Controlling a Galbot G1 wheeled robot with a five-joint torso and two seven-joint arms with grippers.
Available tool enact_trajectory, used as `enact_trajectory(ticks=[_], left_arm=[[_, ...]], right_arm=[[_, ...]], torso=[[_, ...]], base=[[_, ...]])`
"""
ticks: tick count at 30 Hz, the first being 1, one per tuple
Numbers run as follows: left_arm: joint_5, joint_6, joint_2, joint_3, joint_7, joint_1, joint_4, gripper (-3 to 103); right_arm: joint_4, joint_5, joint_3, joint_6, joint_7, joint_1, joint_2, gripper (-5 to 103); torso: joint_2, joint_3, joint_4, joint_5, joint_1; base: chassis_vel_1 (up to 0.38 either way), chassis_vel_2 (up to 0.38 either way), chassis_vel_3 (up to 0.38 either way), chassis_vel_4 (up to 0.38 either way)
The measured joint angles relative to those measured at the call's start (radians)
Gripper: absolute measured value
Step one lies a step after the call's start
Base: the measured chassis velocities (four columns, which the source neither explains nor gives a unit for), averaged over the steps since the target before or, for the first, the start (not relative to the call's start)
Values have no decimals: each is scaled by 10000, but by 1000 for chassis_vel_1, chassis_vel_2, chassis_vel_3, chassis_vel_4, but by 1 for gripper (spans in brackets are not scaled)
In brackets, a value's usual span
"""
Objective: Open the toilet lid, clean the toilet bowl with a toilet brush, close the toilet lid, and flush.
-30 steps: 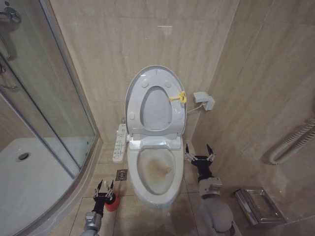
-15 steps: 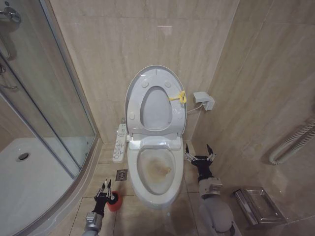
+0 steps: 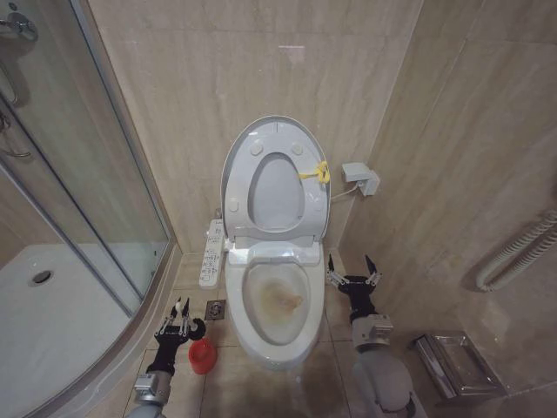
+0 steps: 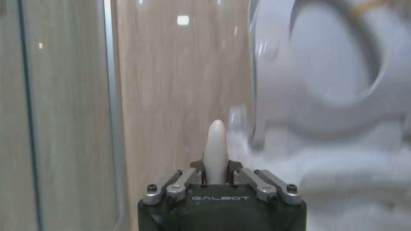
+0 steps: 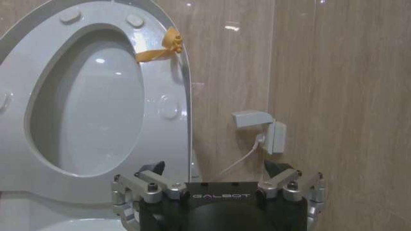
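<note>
The toilet lid (image 3: 271, 132) stands upright against the wall, with the seat ring (image 3: 237, 196) and its yellow tie raised against it. Below lies the open toilet bowl (image 3: 277, 300), brown-stained inside. Left of the bowl, my left gripper (image 3: 180, 315) is shut on the toilet brush, whose dark head (image 3: 198, 329) hangs just above the red holder cup (image 3: 202, 355) on the floor. In the left wrist view the white handle (image 4: 216, 144) sticks out between the shut fingers of the left gripper (image 4: 216, 169). My right gripper (image 3: 351, 270) hovers open to the right of the bowl; it (image 5: 215, 174) faces the lid (image 5: 83, 120).
A curved glass shower door (image 3: 96, 174) and white shower tray (image 3: 52, 322) fill the left. A control panel (image 3: 211, 252) hangs beside the seat, a floor drain (image 3: 215, 309) lies below. A wall socket (image 3: 361, 178) and a metal box (image 3: 457, 364) are on the right.
My left gripper has risen and moved away from the red holder cup, lifting the brush out of it. The cup stays on the floor. The right arm has not moved.
</note>
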Motion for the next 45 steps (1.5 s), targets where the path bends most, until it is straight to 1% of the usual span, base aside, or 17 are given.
enact_trajectory(ticks=[3,4,5,6,8,9,12,14,16,23,26,28,32,37,38,42,45], left_arm=[[-72,335,42,-48,-57,736,-1808,21],[-72,335,42,-48,-57,736,-1808,21],[-89,436,60,-47,-85,889,-2240,21],[-107,702,102,-28,-166,1157,-3046,21],[-119,1010,143,45,-266,1386,-3752,21],[-119,1010,143,45,-266,1386,-3752,21],[-198,1583,242,244,-289,1540,-4955,21],[-248,1719,274,302,-284,1519,-5168,21],[-418,2051,376,454,-249,1238,-5484,21],[-952,2129,780,914,-52,365,-4859,21],[-1139,2100,1073,1417,92,-359,-4111,21],[-1144,2094,1090,1479,105,-442,-4041,21],[-1324,2124,1174,2091,155,-1129,-3544,21],[-1707,2162,1211,3479,283,-2625,-2500,21],[-1707,2162,1211,3479,283,-2625,-2500,21],[-1803,2215,1043,4734,285,-3840,-1278,21],[-1852,2326,941,5124,279,-4223,-789,21]], right_arm=[[0,0,0,0,0,0,0,100],[0,0,0,0,0,0,0,100],[0,0,0,0,0,0,0,100],[0,0,0,0,0,0,0,100],[0,0,0,0,0,0,0,100],[0,0,0,0,0,0,0,100],[0,0,0,0,0,0,0,100],[0,0,0,0,0,0,0,100],[0,0,0,0,0,0,0,100],[0,0,0,0,0,0,0,100],[0,0,0,0,0,-1,0,100],[0,0,0,0,0,0,0,100],[0,0,0,0,0,1,0,100],[0,0,0,0,-1,1,0,100],[0,0,0,0,-1,1,0,100],[0,0,0,0,0,-2,-1,100],[0,0,0,0,0,-2,-1,100]], torso=[[0,0,1,1,0],[0,0,1,1,0],[0,0,0,1,-1],[1,-1,0,4,-1],[0,-1,0,1,0],[0,-1,0,1,0],[0,-1,-1,2,-1],[0,-1,0,2,-1],[0,-1,-1,3,-1],[1,0,-1,0,-2],[1,-1,0,0,-3],[1,-1,-1,1,-3],[-1,3,3,0,5],[-3,3,3,2,6],[-3,3,3,2,6],[-1,0,-3,3,-2],[0,0,-2,2,-3]], base=[[0,0,0,0],[0,0,0,0],[0,0,0,0],[0,0,0,0],[0,0,0,0],[0,0,0,0],[0,0,0,0],[0,0,0,0],[0,0,0,0],[0,0,0,0],[-64,54,50,-51],[-114,61,86,-67],[-138,135,113,-112],[-68,43,41,-50],[0,0,0,0],[32,-39,-30,28],[12,-13,-18,13]])
